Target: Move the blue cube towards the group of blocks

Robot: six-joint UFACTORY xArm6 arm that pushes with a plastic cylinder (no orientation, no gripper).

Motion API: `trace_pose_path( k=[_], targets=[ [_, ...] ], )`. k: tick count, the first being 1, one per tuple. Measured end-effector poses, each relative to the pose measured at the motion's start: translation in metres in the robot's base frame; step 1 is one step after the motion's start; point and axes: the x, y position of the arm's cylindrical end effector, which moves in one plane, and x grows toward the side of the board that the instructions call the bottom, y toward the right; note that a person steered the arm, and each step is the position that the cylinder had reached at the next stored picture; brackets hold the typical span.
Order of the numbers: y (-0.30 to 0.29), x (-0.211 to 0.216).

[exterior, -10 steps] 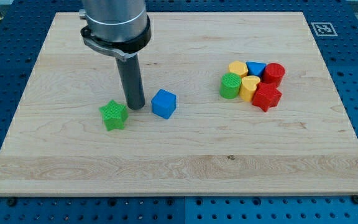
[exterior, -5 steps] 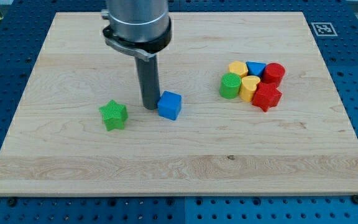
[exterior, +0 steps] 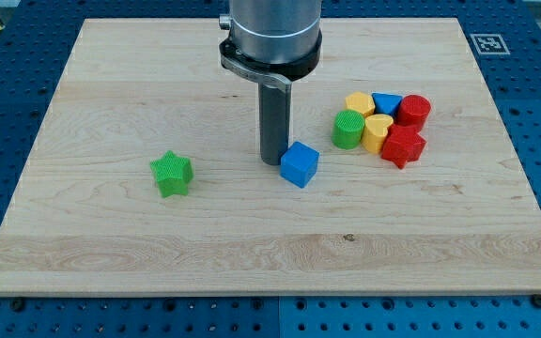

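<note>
While my tip (exterior: 272, 164) presses blue cube (exterior: 300, 164) from left – push step underway, no jaws – next: drive right toward group of blocks (exterior: 381, 124)

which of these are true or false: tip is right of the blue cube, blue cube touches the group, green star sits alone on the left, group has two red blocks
1. My tip is right of the blue cube. False: it sits against the cube's left side.
2. The blue cube touches the group. False: bare board lies between it and the green cylinder.
3. The green star sits alone on the view's left. True.
4. The group has two red blocks. True: red cylinder and red star.
</note>
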Motion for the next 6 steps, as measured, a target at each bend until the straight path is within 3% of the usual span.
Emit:
trace_pose_path(
  k=[2, 6],
  targets=[
    [-0.001, 0.024],
    [0.024, 0.028]
  ],
)
